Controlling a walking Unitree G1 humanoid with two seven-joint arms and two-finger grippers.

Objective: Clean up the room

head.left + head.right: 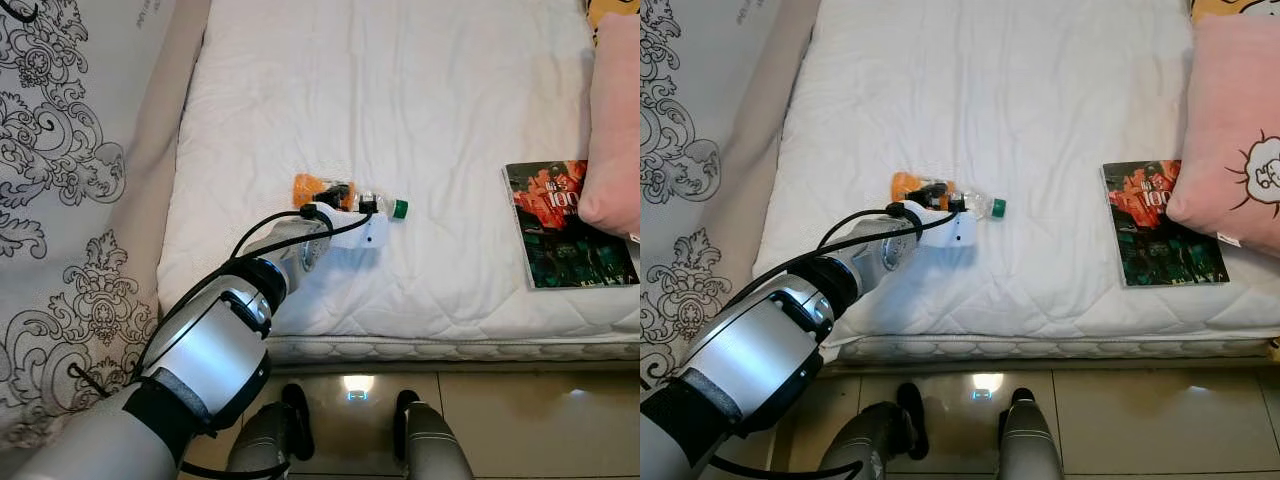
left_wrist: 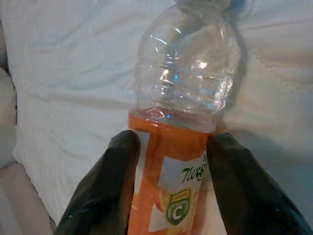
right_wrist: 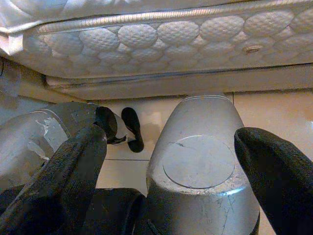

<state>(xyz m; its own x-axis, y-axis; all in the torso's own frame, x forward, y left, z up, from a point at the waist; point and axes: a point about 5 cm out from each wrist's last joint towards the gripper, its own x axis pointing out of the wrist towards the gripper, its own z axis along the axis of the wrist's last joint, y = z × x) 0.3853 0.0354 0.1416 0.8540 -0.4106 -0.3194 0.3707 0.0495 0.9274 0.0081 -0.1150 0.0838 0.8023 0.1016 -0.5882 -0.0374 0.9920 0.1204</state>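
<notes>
A white quilted mattress spans the bed. A pink cushion with a small cartoon drawing lies at its right side, overlapping the corner of a dark glossy magazine with red cover art. A patterned grey-white curtain hangs left. Beige floor tiles lie below.

— Where is your left arm?
— Stretched forward from my shoulder, silver forearm angled up and to the right, black cables looping over the wrist. My left gripper sits at its far end.
— And its fingers?
— Spread a little, one black finger on each side of the orange-labelled bottle, both pressed against the label.
— Your right arm?
— Hanging low beside my legs. My right gripper points down, its two black fingers wide apart, nothing between them.
</notes>
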